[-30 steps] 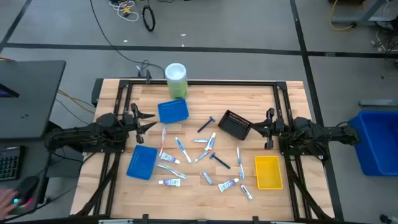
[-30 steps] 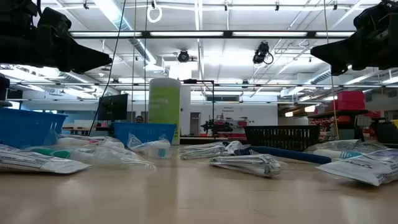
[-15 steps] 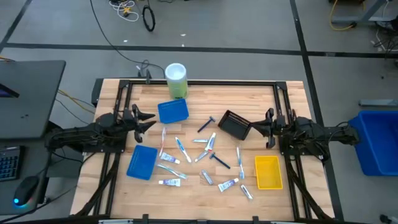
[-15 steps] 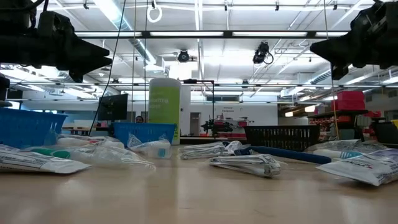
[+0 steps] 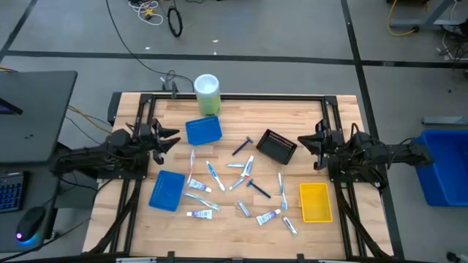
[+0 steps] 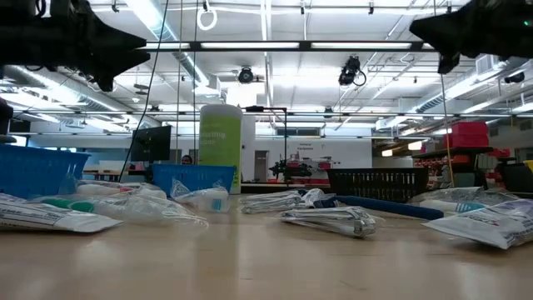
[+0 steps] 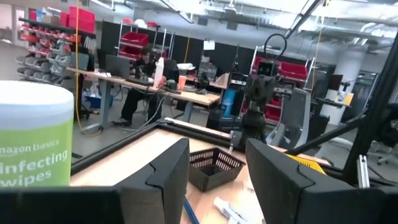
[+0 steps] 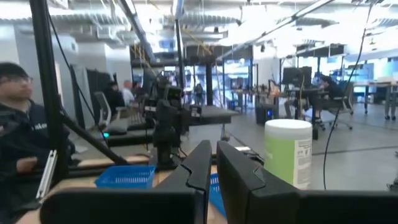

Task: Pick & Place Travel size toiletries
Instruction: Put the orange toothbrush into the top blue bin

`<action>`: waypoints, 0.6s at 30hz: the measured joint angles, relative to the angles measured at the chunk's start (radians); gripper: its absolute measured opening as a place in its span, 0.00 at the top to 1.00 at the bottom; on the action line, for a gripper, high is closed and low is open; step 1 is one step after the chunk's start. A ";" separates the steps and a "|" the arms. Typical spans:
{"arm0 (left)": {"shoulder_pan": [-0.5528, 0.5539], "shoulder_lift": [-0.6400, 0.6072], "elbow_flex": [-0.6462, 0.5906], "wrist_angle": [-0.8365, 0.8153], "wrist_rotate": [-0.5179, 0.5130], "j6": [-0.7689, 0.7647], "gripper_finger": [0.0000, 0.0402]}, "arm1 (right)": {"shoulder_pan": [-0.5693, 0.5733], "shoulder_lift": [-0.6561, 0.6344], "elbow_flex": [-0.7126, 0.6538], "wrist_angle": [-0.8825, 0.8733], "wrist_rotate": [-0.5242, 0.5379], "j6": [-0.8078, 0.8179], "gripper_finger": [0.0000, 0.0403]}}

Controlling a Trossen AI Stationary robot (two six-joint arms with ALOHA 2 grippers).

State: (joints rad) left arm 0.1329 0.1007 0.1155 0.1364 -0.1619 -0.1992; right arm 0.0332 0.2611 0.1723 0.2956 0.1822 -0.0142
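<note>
The travel size toiletries lie scattered on the wooden table's middle: small white tubes, slim toothbrushes and dark blue razors, several in clear wrappers. My left gripper hovers open, high above the table's left side beside the far blue tray; its fingers stand apart. My right gripper hovers shut over the right side, next to the black basket. In the low view both the left gripper and the right gripper hang near the picture's top, well above the items.
A tall green-and-white wipes cylinder stands at the far edge. A second blue tray sits at the near left, a yellow tray at the near right. A black frame rims the table. People sit in the room behind.
Both arms have risen: in the low view the two grippers stand higher than a second ago. The left gripper has stayed over the same spot of the table. The toiletries and trays have stayed where they were.
</note>
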 joint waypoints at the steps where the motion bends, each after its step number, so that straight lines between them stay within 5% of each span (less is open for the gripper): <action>1: 0.000 0.029 0.011 -0.003 0.001 -0.003 0.58 | 0.000 0.044 0.030 -0.004 -0.001 -0.002 0.91; 18: -0.102 0.571 0.327 -0.105 -0.067 0.024 0.58 | -0.016 0.789 0.444 -0.092 0.076 -0.029 0.91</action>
State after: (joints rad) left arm 0.0311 0.6715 0.4424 0.0318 -0.2292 -0.1750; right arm 0.0176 1.0500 0.6167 0.2036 0.2579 -0.0429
